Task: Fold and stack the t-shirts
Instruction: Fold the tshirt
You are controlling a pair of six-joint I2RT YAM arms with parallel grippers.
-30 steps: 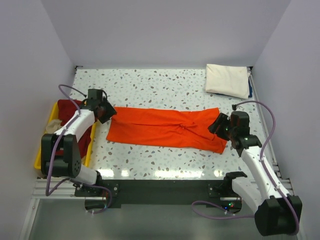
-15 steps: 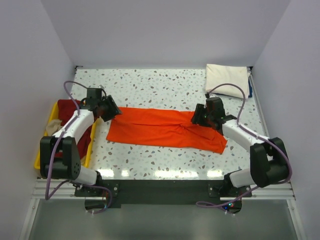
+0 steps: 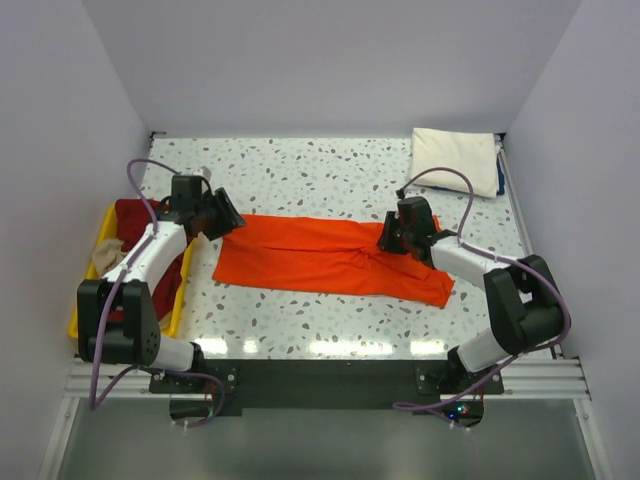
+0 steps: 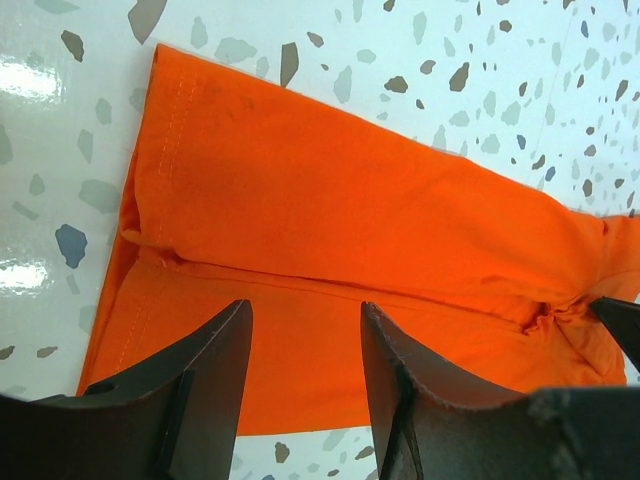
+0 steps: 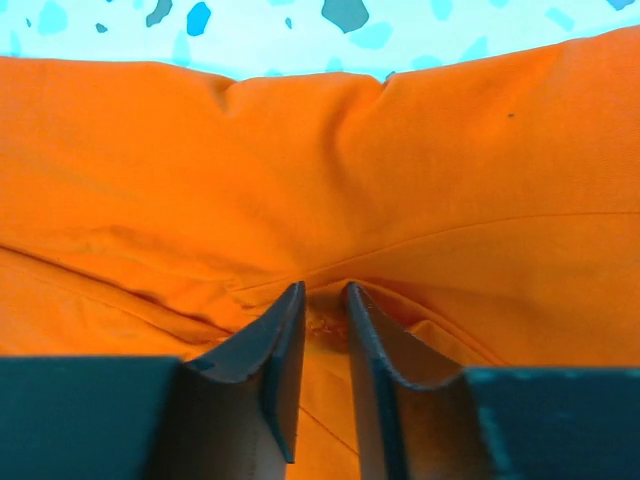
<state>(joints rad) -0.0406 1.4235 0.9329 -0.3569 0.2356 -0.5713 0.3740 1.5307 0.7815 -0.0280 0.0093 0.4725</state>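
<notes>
Closes the right gripper over 1 crease of the orange t-shirt (image 5: 150, 180) (jaws narrow, not yet gripping); holds the left gripper (image 4: 305, 310) wide over the hemmed end.

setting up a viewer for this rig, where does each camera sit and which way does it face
top external: fixed above and behind the arms, looking down on the table; both arms, the orange t-shirt, a folded cream shirt and a yellow tray show.
left wrist: on the left arm, looking down past its open left claw at the shirt's left end.
right wrist: low over the shirt, its right claw closing on a pucker of cloth.
shared: all three see the orange t-shirt.
</notes>
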